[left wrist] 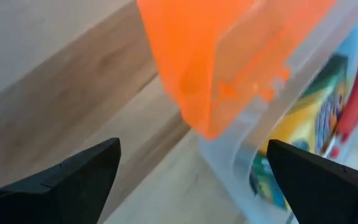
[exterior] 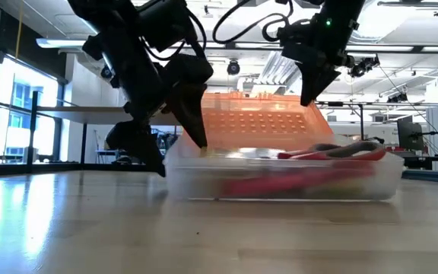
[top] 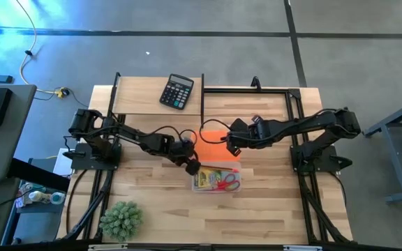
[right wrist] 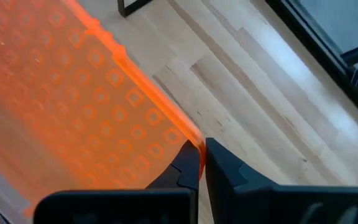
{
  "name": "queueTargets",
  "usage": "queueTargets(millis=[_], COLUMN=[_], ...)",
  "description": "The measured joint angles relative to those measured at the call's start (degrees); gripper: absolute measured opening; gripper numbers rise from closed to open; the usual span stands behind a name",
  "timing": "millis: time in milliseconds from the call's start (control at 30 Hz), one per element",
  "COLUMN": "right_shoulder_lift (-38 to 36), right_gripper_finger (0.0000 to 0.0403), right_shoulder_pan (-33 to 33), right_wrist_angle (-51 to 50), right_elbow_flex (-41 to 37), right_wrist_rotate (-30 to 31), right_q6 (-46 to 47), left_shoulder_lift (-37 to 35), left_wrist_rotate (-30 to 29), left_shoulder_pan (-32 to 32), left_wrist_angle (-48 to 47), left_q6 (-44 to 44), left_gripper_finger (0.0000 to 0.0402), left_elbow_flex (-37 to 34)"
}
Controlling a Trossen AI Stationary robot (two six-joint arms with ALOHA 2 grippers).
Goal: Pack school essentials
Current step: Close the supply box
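The right gripper (right wrist: 201,163) pinches the far right corner of the orange lid (top: 213,144); its wrist view shows this. The left gripper (left wrist: 191,168) gapes released at the clear box (exterior: 280,176); inside, crayon pack (top: 204,180) left, red-handled scissors (top: 229,183) right; lettering unreadable.

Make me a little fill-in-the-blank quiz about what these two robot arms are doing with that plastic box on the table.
1. The lid of the clear plastic box is coloured ____.
2. The right gripper pinches the edge of the ____.
3. Inside the box, the scissors have ____ handles.
4. The left gripper has its fingers ____, near the box's corner.

Missing words: orange; lid; red; open
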Motion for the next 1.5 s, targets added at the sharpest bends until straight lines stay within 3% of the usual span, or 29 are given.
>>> queueTargets(millis=[533, 900, 1100, 1267, 1500], right_shoulder_lift=[0.0, 0.0, 0.0, 0.0, 0.0], right_gripper_finger=[0.0, 0.0, 0.0, 0.0, 0.0], right_shoulder_pan=[-0.3, -0.3, -0.3, -0.3, -0.1], right_wrist_angle=[-2.0, -1.9, -1.2, -0.8, -0.3], right_elbow_flex=[-0.1, -0.1, -0.1, -0.1, -0.1], right_wrist_rotate=[-1.1, -2.1, -2.1, -2.1, -2.3], right_q6=[2.8, 3.9, 3.7, 3.7, 3.5], left_shoulder_lift=[-8.9, -16.1, -14.0, -11.8, -11.2], left_wrist_rotate=[-1.0, -3.5, 2.9, 10.3, 13.8], left_shoulder_pan=[0.8, 7.2, 11.2, 12.7, 14.7], left_wrist_angle=[-2.4, -6.5, -4.4, 2.8, 5.7], left_q6=[3.1, 8.2, 11.8, 15.7, 19.2], left_gripper_finger=[0.0394, 0.0394, 0.0394, 0.0394, 0.0394], left_elbow_flex=[0.0, 0.0, 0.0, 0.0, 0.0])
